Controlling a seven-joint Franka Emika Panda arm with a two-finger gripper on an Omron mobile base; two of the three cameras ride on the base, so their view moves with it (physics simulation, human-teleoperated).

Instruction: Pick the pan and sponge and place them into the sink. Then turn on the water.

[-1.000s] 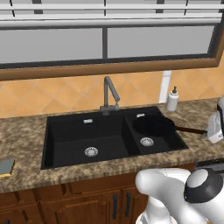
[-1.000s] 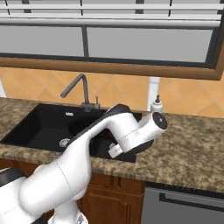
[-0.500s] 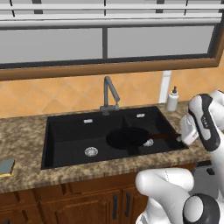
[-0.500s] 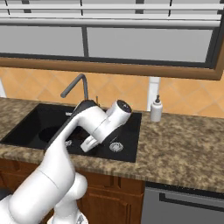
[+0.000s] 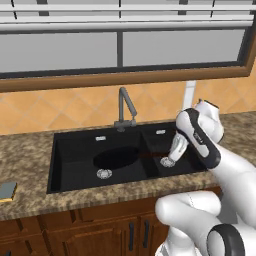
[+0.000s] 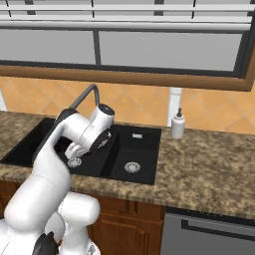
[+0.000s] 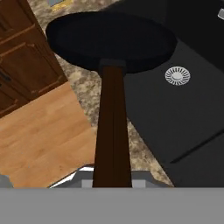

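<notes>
The claw (image 5: 176, 150) is clamped on the handle of the pan (image 5: 116, 157), carrying it over the wide basin of the sink (image 5: 75, 172), not yet set down; the sponge (image 5: 7, 191) lies on the table (image 5: 25, 150), and the water is off.

Black round pan (image 5: 116, 157) held level over the wide basin of the matte black sink (image 5: 75, 172), brown handle toward the narrower basin. Yellow, grey-blue-faced sponge (image 5: 7, 191) flat on the table, left of sink.

pan (image 5: 116, 158) over sink (image 5: 75, 172), sponge (image 5: 7, 191) on counter (image 5: 30, 150)
</notes>
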